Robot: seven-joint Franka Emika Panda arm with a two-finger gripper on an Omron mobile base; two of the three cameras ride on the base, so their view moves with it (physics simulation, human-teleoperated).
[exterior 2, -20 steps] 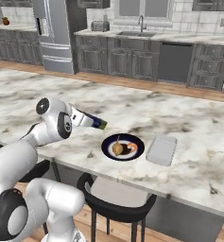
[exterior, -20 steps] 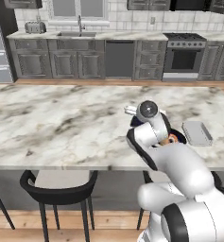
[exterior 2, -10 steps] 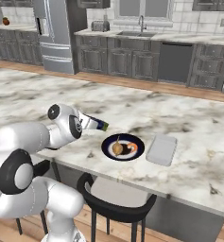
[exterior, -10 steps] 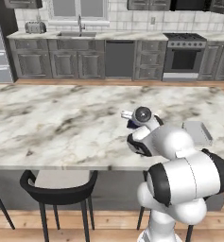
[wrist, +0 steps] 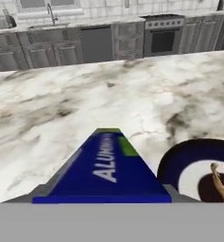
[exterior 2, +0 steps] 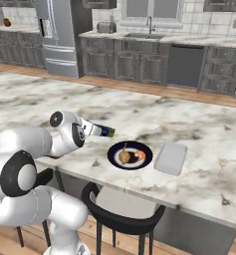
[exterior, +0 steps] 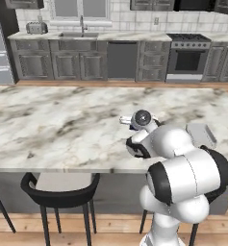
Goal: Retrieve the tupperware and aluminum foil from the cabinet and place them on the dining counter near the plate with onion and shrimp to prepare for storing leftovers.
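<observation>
One aluminum foil [wrist: 108,170] box held in the pincer [exterior 2: 89,129] beside the plate [exterior 2: 130,155]

A rendered home kitchen: grey panelled cabinets [exterior: 53,65], sink with faucet [exterior: 81,30], oven range [exterior: 187,55], refrigerator [exterior 2: 57,40], toaster [exterior: 36,28], tiled wall, and marble island table [exterior: 62,125] with black stools [exterior: 62,192].

Grey panelled lower cabinets [exterior: 82,65], white tiled wall [exterior: 115,12], steel stove [exterior: 186,56], black stool [exterior: 60,192], wood floor [exterior: 110,233]
</observation>
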